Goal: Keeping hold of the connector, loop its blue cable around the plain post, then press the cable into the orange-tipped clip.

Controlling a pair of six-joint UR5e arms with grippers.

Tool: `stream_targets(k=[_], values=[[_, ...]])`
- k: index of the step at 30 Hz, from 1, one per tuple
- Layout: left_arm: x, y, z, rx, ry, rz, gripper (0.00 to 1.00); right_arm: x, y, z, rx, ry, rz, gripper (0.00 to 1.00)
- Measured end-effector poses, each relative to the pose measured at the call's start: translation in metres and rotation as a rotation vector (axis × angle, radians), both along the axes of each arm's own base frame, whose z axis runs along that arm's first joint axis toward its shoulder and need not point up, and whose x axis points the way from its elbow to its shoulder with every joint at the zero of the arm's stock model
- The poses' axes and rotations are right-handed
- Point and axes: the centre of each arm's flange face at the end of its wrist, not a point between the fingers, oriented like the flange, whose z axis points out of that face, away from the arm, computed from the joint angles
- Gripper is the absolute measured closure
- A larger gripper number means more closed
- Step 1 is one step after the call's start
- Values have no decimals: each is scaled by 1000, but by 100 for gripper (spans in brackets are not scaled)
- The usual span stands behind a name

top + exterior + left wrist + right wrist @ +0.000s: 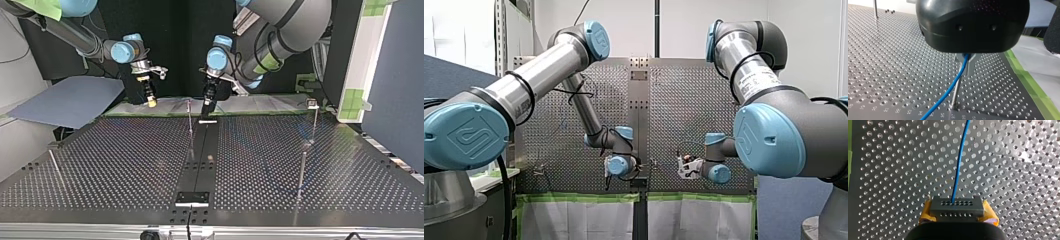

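blue cable [958, 167]: runs out of the connector [968, 208] toward 12 o'clock over the holey table [885, 170]
connector: dark grey block, squeezed tight between yellow pads [926, 216] of my right gripper [956, 206]
left gripper [965, 66]: metal fingers [971, 65] closed on the cable, 3 o'clock of the right one in top view
plain post [955, 96]: upright, just under those fingers

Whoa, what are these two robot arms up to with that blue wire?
My right gripper grips a grey connector between its yellow pads, and a blue cable runs out of the connector over the perforated table. My left gripper has that cable pinched between its metal fingers, just above a thin metal post standing in the table. The cable passes close by the post, but no loop around it shows yet.
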Motion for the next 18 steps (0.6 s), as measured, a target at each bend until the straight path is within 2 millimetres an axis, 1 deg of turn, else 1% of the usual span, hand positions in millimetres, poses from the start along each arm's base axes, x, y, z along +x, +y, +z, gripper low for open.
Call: stream_targets(k=[6,12,16,18], values=[[-4,-5,0,-13,-2,4,96,-3,-2,0,-3,-5,-3,100],[-2,-8,-1,-45,0,6,96,-4,-3,-2,-3,-6,-2,100],[0,-9,-1,-59,0,7,96,-4,-1,-9,6,-2,-1,100],[2,-11,-4,-59,3,7,96,-4,0,-13,11,1,-1,100]])
